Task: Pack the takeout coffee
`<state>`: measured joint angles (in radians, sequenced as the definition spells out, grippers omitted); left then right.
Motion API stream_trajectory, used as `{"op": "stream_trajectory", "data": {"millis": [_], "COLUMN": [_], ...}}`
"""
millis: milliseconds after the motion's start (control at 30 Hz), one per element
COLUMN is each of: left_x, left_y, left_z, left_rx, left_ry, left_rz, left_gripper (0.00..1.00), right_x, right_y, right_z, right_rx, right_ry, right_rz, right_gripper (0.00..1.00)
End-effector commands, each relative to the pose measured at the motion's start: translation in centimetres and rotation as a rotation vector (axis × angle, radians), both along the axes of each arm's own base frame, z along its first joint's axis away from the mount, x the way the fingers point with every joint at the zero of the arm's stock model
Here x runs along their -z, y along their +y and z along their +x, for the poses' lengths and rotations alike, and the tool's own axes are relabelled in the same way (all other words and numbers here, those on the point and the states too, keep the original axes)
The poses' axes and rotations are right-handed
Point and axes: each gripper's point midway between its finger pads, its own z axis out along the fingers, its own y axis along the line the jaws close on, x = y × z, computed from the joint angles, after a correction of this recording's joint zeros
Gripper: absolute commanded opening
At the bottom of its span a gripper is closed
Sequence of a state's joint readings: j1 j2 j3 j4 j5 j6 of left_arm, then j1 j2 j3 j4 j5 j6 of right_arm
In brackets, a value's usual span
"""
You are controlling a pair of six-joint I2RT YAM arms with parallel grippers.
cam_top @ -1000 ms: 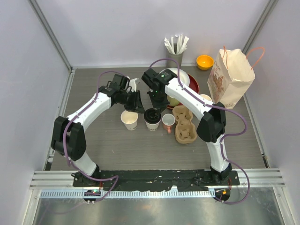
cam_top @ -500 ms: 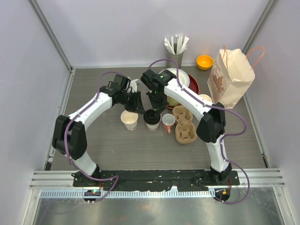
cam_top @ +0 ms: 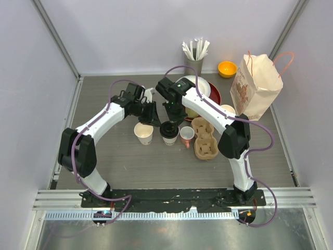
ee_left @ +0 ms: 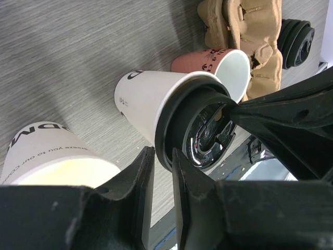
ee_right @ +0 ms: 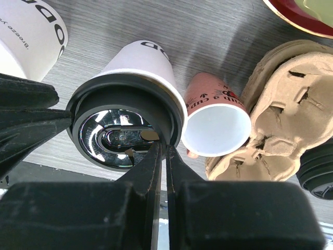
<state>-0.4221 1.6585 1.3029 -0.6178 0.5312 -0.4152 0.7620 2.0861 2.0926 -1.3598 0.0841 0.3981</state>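
The lidded paper cup (cam_top: 169, 136) stood upright on the surface (cam_top: 130, 161), between the open paper cup (cam_top: 144, 133) and a pink cup (ee_right: 216, 125), with the cardboard carrier (cam_top: 204, 138) just beyond. Its long axis ran vertically, with the black lid (ee_right: 122, 133) facing up and the narrower base down.

The left fingers (ee_left: 139, 177) and right fingers (ee_right: 150, 172) met the lid's rim from opposite sides. The right pair was closed to a thin slit, the left pair part open. Whether either pair actually pinched the rim could not be told.

The step looked like seating the lid. To do it well, pressure should go straight down, evenly around the rim, so the light cup neither tips nor buckles. The open cup beside it should be left undisturbed.
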Motion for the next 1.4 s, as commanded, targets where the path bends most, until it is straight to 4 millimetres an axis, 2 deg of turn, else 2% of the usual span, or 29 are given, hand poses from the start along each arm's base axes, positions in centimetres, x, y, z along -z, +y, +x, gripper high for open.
{"op": "stream_trajectory", "data": {"millis": [0, 467, 833, 1167, 1367], "left_x": [-1.2, -1.1, -0.2, -0.3, 0.6], "left_y": [-0.6, -0.6, -1.2, -0.6, -0.5], "left_z": [0.8, 0.9, 0.4, 0.9, 0.7], "left_rx": [0.008, 0.009, 0.025, 0.013, 0.012], "left_ry": [-0.048, -0.047, -0.028, -0.061, -0.039], "left_rz": [-0.022, -0.021, -0.005, 0.03, 0.042], "left_gripper": [0.24, 0.24, 0.24, 0.24, 0.23], "right_x": [-2.2, -1.4, -0.7, -0.2, -0.3], "right_y": [-3.5, -3.1, -2.7, -2.6, -2.6], "right_z": [-2.1, -1.9, -1.8, -2.0, -2.0], "right_rx": [0.021, 0.012, 0.005, -0.005, -0.006], "right_ry": [0.03, 0.059, 0.073, 0.094, 0.092], "right_rz": [-0.09, -0.09, -0.094, -0.096, -0.097], "right_gripper": [0.01, 0.01, 0.01, 0.01, 0.03]}}
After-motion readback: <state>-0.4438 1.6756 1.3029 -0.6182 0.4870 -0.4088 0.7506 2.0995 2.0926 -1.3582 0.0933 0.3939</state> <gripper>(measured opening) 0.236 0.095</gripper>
